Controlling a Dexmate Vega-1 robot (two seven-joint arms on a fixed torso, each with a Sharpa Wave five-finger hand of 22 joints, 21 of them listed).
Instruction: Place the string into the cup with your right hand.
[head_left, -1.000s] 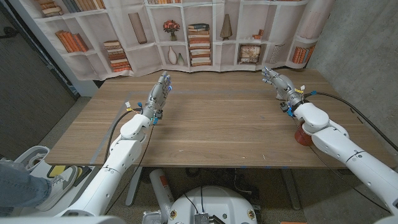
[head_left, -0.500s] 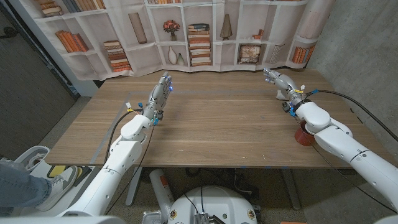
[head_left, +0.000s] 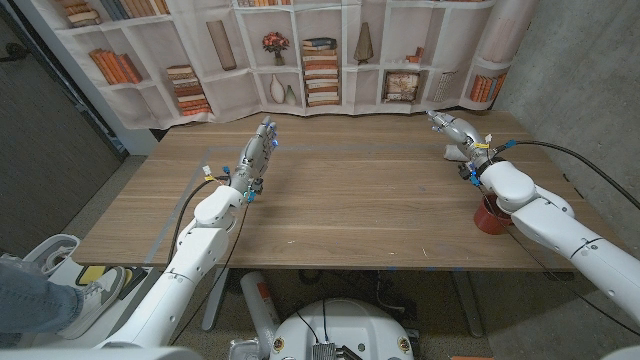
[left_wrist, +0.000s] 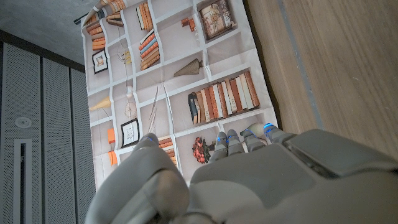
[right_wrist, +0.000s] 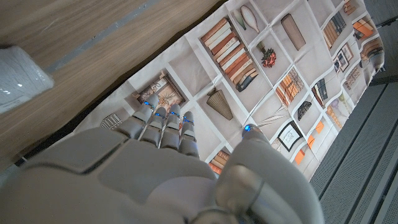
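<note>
A dark red cup stands near the table's right front edge, partly covered by my right forearm. A white roll of string lies on the table at the far right, just beside and below my right hand; the string lies apart from the fingers. The right hand is open, fingers stretched toward the backdrop, and holds nothing. My left hand hovers over the far left-middle of the table, fingers straight and empty, and its palm side is seen in the left wrist view.
The wooden table ends at a printed bookshelf backdrop along its far edge. A concrete wall stands at the right. A person's leg and shoe are at the lower left, off the table.
My right arm has shifted right and toward the back, uncovering more of the red cup. The left arm has stayed where it was.
</note>
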